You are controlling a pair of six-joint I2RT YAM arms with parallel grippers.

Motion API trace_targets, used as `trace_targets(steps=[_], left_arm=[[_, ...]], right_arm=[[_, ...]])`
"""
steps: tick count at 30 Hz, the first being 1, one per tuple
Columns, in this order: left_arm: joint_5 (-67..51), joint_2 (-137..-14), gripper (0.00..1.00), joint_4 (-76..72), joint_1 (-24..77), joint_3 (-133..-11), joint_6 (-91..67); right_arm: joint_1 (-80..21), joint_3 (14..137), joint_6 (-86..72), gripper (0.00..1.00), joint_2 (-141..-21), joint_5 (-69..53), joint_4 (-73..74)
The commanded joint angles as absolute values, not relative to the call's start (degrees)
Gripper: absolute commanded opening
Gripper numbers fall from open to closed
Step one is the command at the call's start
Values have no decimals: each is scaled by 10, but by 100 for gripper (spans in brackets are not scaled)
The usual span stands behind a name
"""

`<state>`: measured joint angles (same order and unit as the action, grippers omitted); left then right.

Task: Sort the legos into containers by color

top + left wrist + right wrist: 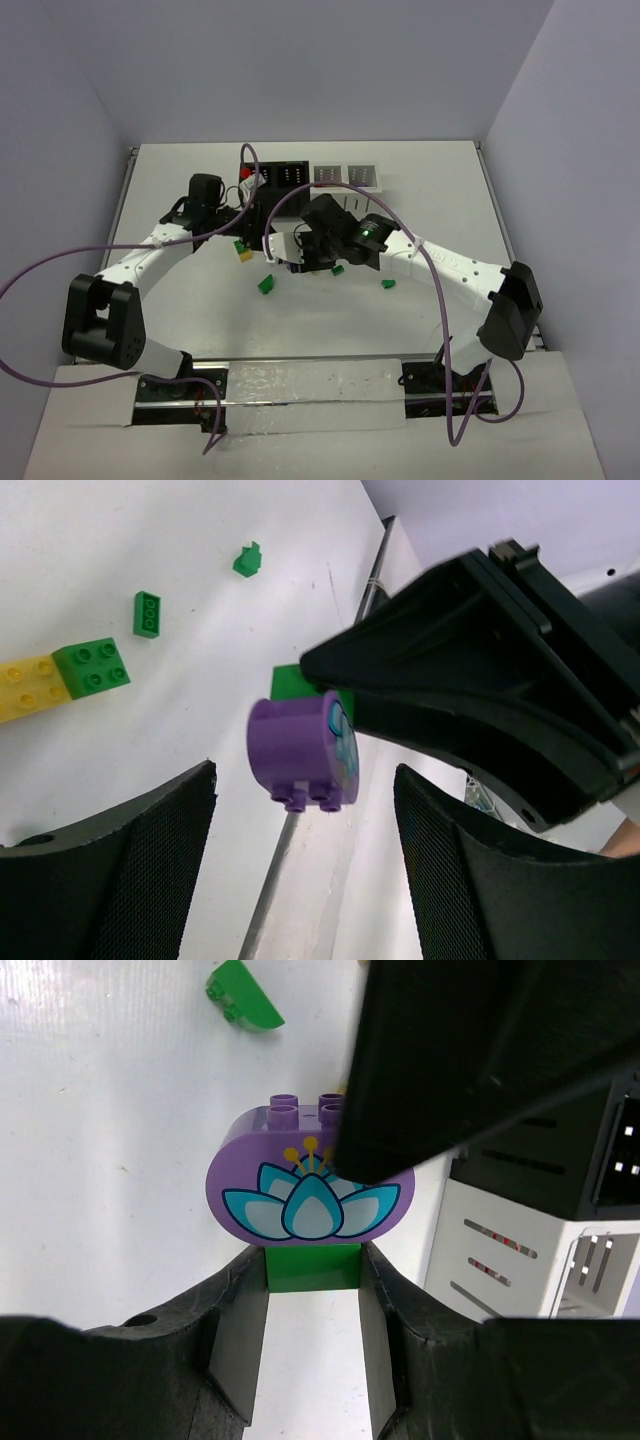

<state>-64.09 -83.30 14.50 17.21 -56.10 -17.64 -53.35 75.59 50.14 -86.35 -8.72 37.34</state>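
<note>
My right gripper (313,1260) is shut on a green brick (313,1268) with a purple rounded lotus brick (310,1195) stuck on it, held above the table; the gripper also shows in the top view (293,258). My left gripper (303,777) is open, its fingers (150,850) on either side of the purple brick (300,750) without touching it. In the top view the left gripper (258,228) meets the right one in front of the containers (300,176). Loose green bricks (266,285) lie on the table, plus a joined yellow-green pair (60,675).
The two black bins (275,177) and two white bins (347,177) stand at the back; red shows in the leftmost one. A white bin wall (520,1250) is close on the right of the held bricks. More green bricks (387,284) lie to the right.
</note>
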Motion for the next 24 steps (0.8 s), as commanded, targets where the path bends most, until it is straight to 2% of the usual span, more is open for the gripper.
trace_targets(steps=[1,9,13,19,24], left_arm=[[-629,-850,77,149,183,-598,-170],[-649,-868,67,155,206,-603,-168],[-662,-876,60,150,206,-604,-178],[-689,-882,27,142,206,-600,-187],[-680,-870,9,147,188,-585,-181]], right_arm=[[-544,754,510,0,-841,-80,356],[-549,756,511,0,-844,-71,347],[-553,752,514,0,-842,-67,345],[-558,735,523,0,-831,-55,338],[-557,691,533,0,-806,-31,330]])
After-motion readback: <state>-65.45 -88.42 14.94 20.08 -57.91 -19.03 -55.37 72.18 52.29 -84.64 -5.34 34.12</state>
